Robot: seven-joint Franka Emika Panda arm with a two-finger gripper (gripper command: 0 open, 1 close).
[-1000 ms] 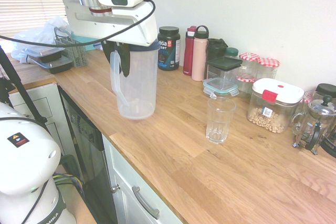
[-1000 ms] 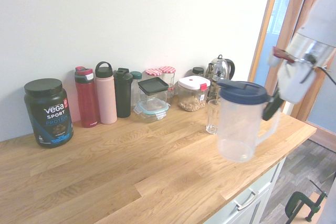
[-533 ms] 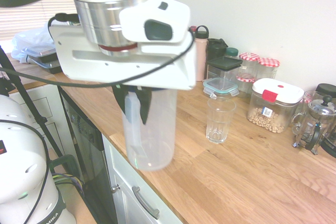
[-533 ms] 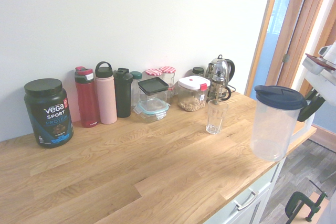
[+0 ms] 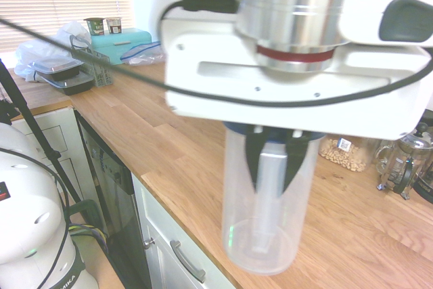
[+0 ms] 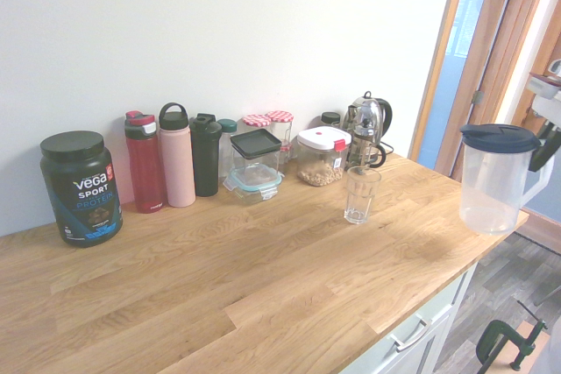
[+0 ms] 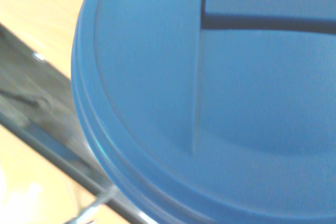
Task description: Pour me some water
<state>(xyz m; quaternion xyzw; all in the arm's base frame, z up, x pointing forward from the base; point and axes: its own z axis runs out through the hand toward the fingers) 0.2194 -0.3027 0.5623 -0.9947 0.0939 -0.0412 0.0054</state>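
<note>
You see the gripper (image 5: 272,167) clamped on the clear pitcher (image 5: 267,221) handle, lower centre-right, over the wooden counter (image 5: 169,147) edge.

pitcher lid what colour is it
Dark blue, on the clear pitcher; the lid shows best in the wrist view.

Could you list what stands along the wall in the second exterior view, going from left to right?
Black Vega Sport protein tub → dark red water bottle → pink flask with black cap → black bottle → clear white-lidded container of nuts → shiny metal kettle.
</note>
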